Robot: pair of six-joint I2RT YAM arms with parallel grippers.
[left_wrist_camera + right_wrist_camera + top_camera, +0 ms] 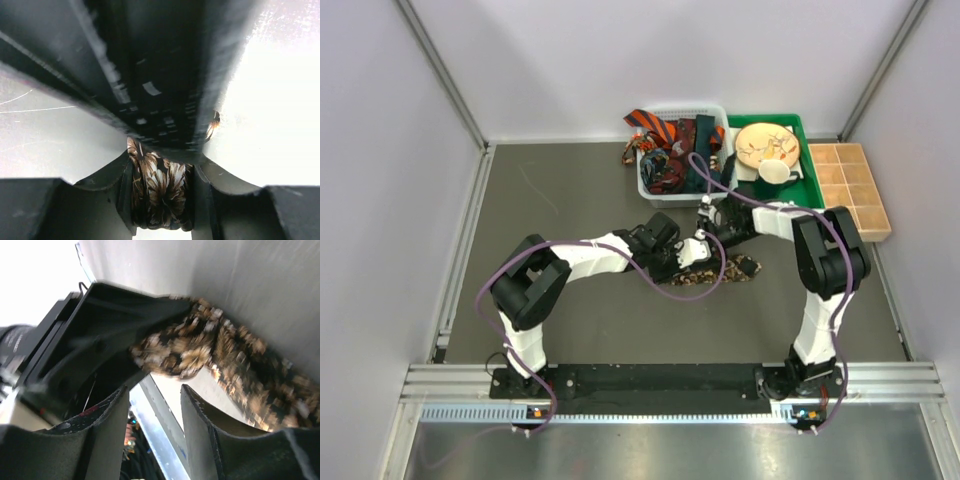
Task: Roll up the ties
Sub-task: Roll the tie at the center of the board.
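The brown-black speckled tie (735, 268) lies on the grey table (570, 190) at the centre of the top view, below the white mesh basket (705, 108), with its free length trailing toward the right. One end is wound into a small roll, and the left gripper (162, 167) is clenched on that roll. In the left wrist view the patterned fabric fills the gap at the bottom centre between the two dark fingers (112, 187). The right gripper (155, 390) is released, its fingers (202, 432) apart at the bottom of its wrist view. The speckled cloth spreads just beyond their tips, from the frame's centre to its right edge. From above, both grippers meet over the tie's left end. The basket holds the other ties (665, 165), an orange-black striped one (650, 125) hanging over its upper left rim. Right of the basket sits a green tray (815, 188) with a plate (767, 143) and a cup (776, 172), and beside it a wooden compartment box (850, 190).
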